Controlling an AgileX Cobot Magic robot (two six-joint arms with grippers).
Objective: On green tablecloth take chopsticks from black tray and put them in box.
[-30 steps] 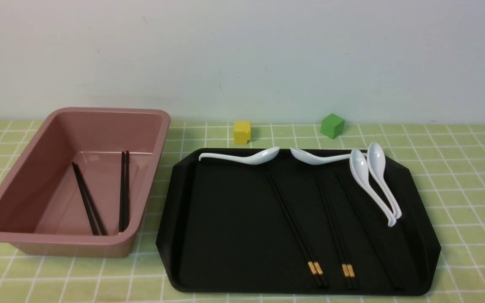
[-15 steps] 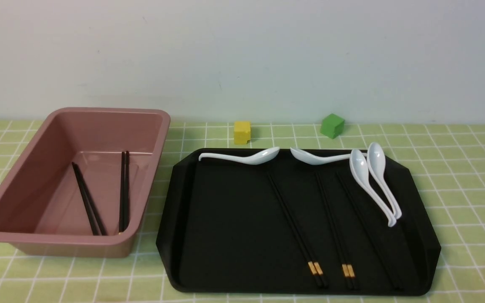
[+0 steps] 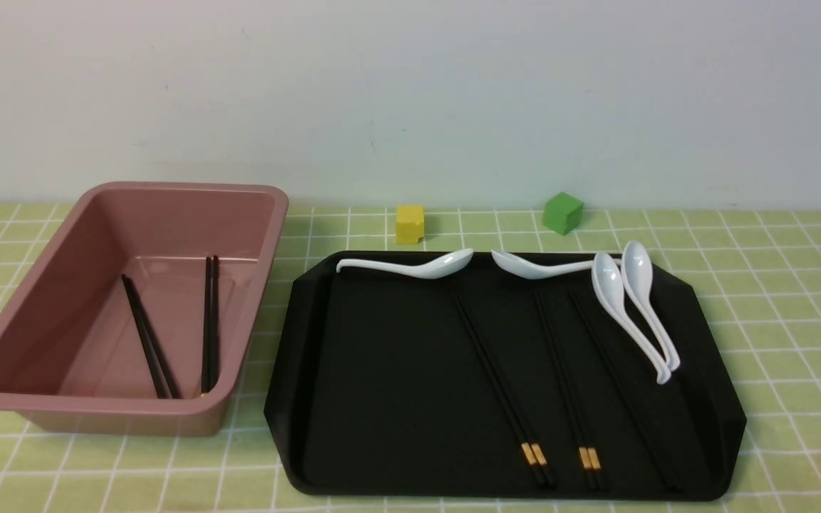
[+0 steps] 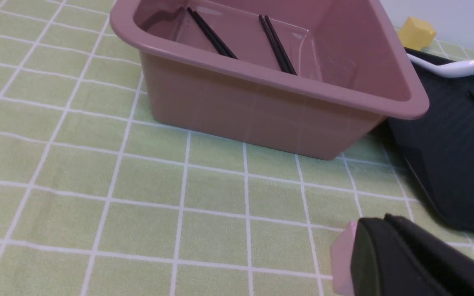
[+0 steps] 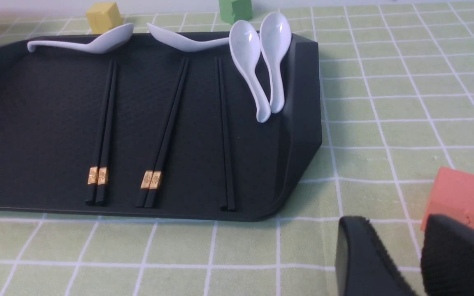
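The black tray [image 3: 368,370] lies on the green tablecloth [image 3: 781,320], right of the pink-brown box [image 3: 168,221]. Three pairs of chopsticks [image 3: 502,385] lie lengthwise in the tray's right half; the right wrist view shows them [image 5: 167,127] too. Two more pairs [image 3: 209,328] lie in the box, also in the left wrist view [image 4: 277,45]. My left gripper [image 4: 379,222] is shut and empty, low over the cloth near the box [image 4: 241,107]. My right gripper [image 5: 397,230] is open and empty, off the tray's [image 5: 35,123] near right corner. Neither gripper shows in the front view.
Four white spoons [image 3: 635,306] lie along the tray's far edge and right side. A yellow cube [image 3: 410,224] and a green cube [image 3: 562,212] stand behind the tray. An orange cube [image 5: 459,197] sits right behind my right gripper. A pink cube [image 4: 342,259] lies on the cloth, partly hidden by my left gripper in the left wrist view.
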